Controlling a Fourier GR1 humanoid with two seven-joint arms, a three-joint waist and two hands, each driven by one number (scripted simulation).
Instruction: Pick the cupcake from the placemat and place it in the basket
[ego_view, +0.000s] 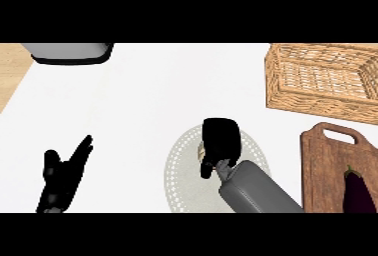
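Observation:
The round pale placemat (183, 176) lies on the white counter at lower centre. My right hand (221, 141) is over its upper part, with fingers and thumb curled round the cupcake (200, 150). Only a thin tan sliver of the cupcake shows at the hand's left edge; the rest is hidden. The woven wicker basket (276, 75) stands at the upper right, well apart from the hand. At the lower left my left hand (63, 175) rests open with its fingers up.
A wooden cutting board (325, 165) with a dark eggplant (358, 191) on it lies right of the placemat, below the basket. A grey and black appliance (70, 53) sits at the top left. A wooden strip shows at the far left edge.

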